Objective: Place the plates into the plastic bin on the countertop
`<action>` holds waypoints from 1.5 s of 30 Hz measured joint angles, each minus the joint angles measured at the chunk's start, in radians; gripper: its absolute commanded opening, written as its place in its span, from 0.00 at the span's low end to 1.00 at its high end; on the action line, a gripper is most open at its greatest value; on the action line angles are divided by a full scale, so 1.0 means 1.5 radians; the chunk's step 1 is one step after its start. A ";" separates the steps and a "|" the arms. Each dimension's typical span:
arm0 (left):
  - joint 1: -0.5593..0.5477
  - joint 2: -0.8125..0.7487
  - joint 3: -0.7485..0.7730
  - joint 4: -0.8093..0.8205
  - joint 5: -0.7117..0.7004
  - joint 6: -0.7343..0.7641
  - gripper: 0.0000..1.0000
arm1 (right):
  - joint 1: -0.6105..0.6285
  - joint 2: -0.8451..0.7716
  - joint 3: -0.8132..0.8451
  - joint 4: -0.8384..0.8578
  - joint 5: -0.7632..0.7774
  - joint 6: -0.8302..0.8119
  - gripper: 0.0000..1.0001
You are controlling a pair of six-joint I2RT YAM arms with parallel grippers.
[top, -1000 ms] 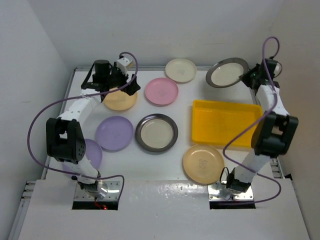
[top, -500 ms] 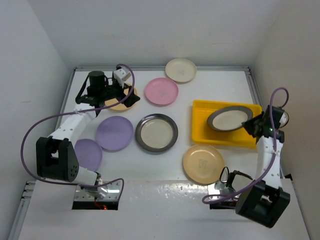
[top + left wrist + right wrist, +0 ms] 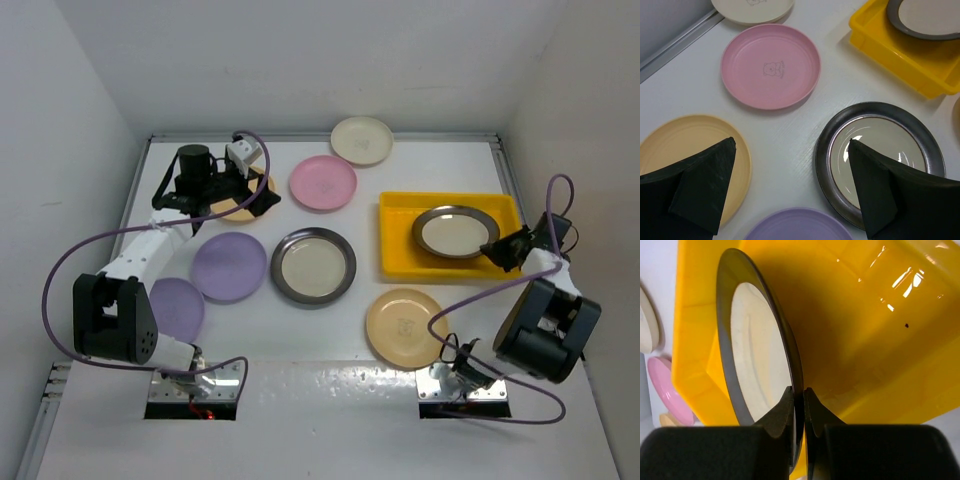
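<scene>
Right gripper (image 3: 799, 399) clamped on rim of steel-rimmed plate (image 3: 455, 231), plate inside yellow bin (image 3: 395, 240). Left gripper (image 3: 791, 145) spread wide, holding nothing, well left of bin above table (image 3: 420, 165).

**Clearance around the bin**

Clear lane I see: bare countertop (image 3: 450, 165) between the pink plate (image 3: 323, 183) and the plastic bin (image 3: 398, 240), out to the far right corner. The bin's left end has bare floor. A steel-rimmed plate (image 3: 455, 230) fills the rest, with the right gripper (image 3: 495, 249) clamped on its rim. The right arm (image 3: 545, 330) blocks the right edge. A second steel-rimmed plate (image 3: 313, 266) and a tan plate (image 3: 407, 327) crowd the bin's left and near sides.
</scene>
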 measured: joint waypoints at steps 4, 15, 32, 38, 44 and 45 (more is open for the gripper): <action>0.000 0.000 0.000 -0.001 -0.003 0.003 0.94 | 0.000 0.097 0.047 0.033 -0.050 -0.034 0.00; 0.000 0.002 0.000 -0.003 -0.004 0.013 0.94 | 0.045 0.140 0.152 -0.077 0.022 -0.137 1.00; 0.034 -0.076 0.001 -0.129 -0.114 0.029 0.96 | 0.575 0.139 0.259 -0.033 0.096 -0.240 0.89; 0.043 -0.226 -0.080 -0.147 -0.126 0.012 0.96 | 0.653 0.301 0.298 -0.066 0.085 -0.241 0.86; 0.043 -0.320 -0.146 -0.168 -0.132 -0.013 0.96 | 0.664 0.373 0.333 -0.072 0.069 -0.243 0.79; 0.043 -0.333 -0.155 -0.171 -0.135 -0.017 0.96 | 0.669 0.378 0.333 -0.074 0.070 -0.243 0.79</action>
